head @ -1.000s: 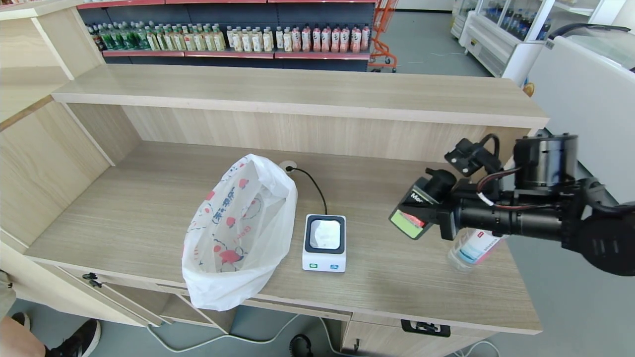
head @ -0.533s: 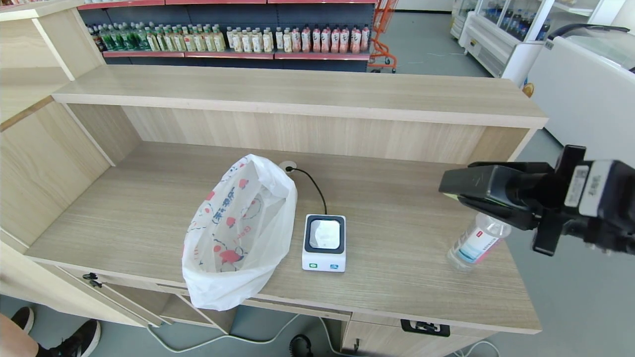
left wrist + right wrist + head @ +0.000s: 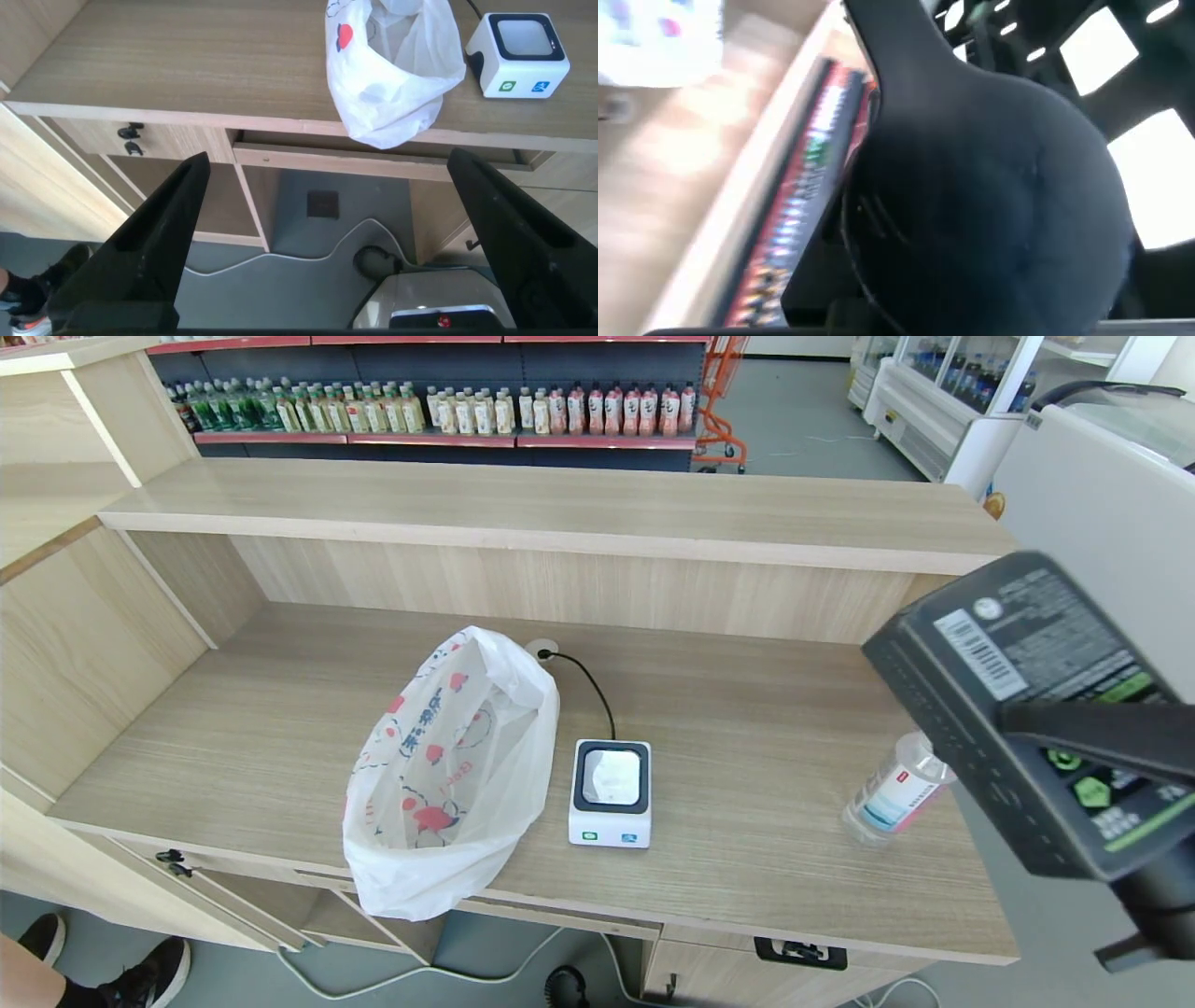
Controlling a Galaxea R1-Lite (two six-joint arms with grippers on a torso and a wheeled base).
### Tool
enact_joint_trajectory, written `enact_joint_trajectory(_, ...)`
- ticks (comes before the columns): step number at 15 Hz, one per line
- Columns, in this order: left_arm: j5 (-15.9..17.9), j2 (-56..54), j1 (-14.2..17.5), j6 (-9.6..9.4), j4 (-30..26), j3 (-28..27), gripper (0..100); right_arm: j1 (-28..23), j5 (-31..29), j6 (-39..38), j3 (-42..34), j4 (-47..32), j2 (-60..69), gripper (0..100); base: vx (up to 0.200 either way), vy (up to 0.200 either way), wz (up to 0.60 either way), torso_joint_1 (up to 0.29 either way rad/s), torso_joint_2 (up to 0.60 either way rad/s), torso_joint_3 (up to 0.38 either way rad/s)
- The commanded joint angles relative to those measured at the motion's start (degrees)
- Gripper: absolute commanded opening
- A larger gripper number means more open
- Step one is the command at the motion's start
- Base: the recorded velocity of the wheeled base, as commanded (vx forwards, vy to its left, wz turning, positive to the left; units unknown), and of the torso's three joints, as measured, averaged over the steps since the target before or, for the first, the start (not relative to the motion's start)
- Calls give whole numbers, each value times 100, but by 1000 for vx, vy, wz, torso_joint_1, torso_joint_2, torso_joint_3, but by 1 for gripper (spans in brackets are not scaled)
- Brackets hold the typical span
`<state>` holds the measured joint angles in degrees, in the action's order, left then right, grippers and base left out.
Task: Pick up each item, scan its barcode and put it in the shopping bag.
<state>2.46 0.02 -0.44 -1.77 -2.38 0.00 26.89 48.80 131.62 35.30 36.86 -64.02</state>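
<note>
R gripper [image 3: 1055, 723] was clamped on the dark box [image 3: 1004, 649], one black finger [image 3: 1102, 733] lying across its printed face. The box was held up close to the head cam on the robot's right, tilted, barcode label toward the cam. Its edge showed just beside the top of the bottle [image 3: 894, 795]; gap in depth I couldn't tell. R wrist cam gave me a blurred dark mass w/ smeared rows behind, nothing more readable.

L gripper [image 3: 327, 161] sat w/ fingers [image 3: 173, 238] spread wide, nothing between them. It was well above counter height, in front of the counter [image 3: 187, 65], pointing at the drawer [image 3: 280, 161] under the bag [image 3: 392, 84].

The counter was pale wood grain w/ a raised back ledge [image 3: 560, 509]. The bag, white plastic w/ red print, stood open near the front edge, its bottom drooping over it. Scanner [image 3: 610, 791] was just beside the bag on the right, window up, black cable [image 3: 588, 686] running to the back. The bottle, clear w/ a white-red label, stood near the right front corner, well apart from the scanner.

Behind the ledge were shelves [image 3: 420, 411] of drinks. Glass-door fridges [image 3: 943, 383] and a white freezer [image 3: 1102, 504] stood far right.
</note>
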Motion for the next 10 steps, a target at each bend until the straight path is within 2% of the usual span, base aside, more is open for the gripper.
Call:
enact_joint_trajectory(1, 0, -2, 0, 1, 0, 0, 100, 185, 112, 399, -182, 365, 813, 0, 0, 0, 0, 0, 0, 0)
enact_joint_trajectory(10, 0, -2, 0, 1, 0, 0, 100, 352, 464, 566, -604, 418, 1463, 0, 0, 0, 0, 0, 0, 0)
